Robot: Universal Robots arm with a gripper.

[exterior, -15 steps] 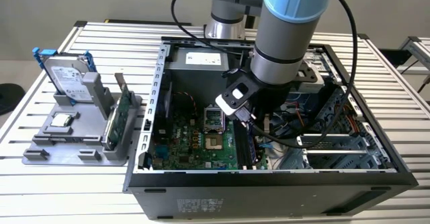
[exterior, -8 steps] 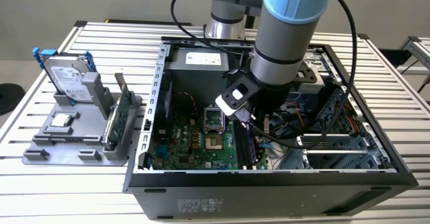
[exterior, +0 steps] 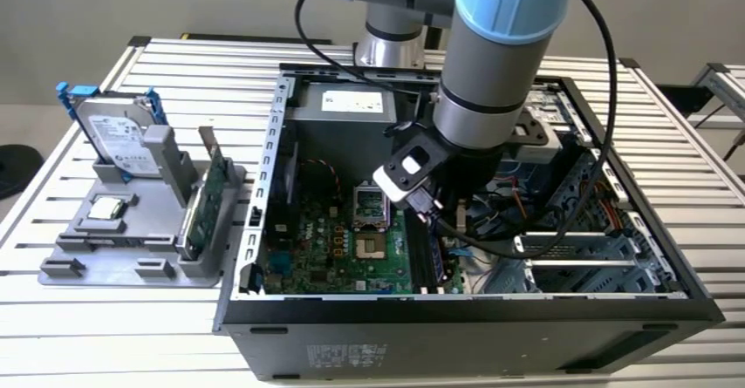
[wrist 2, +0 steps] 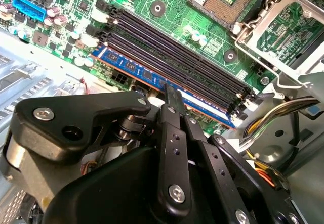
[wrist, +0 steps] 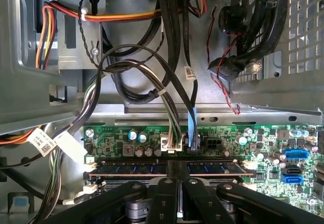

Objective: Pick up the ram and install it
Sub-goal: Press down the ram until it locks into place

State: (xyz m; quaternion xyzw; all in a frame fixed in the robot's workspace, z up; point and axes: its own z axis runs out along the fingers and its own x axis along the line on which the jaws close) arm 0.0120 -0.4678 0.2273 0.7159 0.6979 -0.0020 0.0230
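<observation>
The tool (wrist 2: pixel 169 95) is down inside an open computer case (exterior: pixel 466 305), its two black fingers (wrist 2: pixel 172 102) drawn narrow and closed on the top edge of the ram (wrist 2: pixel 152 77), about midway along the stick. In the second wrist view the ram is a long, thin board with a bluish face and dark chips, standing on edge in the slot nearest the case wall, beside three empty black memory slots (wrist 2: pixel 167 52). In the first wrist view the same stick (wrist: pixel 131 167) lies level across the motherboard (wrist: pixel 253 148), with the fingertips (wrist: pixel 174 166) meeting over its centre and a pale clip at each end. Whether it is fully seated and the clips are latched cannot be told.

As a judgement, the ram is light and stiff but thin and fragile. It would bend or crack under a twist, and its chips and contact edge are best left untouched. The top edge at mid-length looks like the sound place to hold, so that any push goes straight down and evenly into the slot.

Further out, bundles of coloured cables (wrist: pixel 167 72) hang close above the slots. In the exterior view the grey and blue arm (exterior: pixel 501 65) reaches down into the case, which rests on a slatted metal surface (exterior: pixel 70 318). On the exterior view's left, well apart, a grey holder (exterior: pixel 128 248) carries a silver hard drive (exterior: pixel 117 131) with blue rails and a green expansion card (exterior: pixel 201 214).
</observation>
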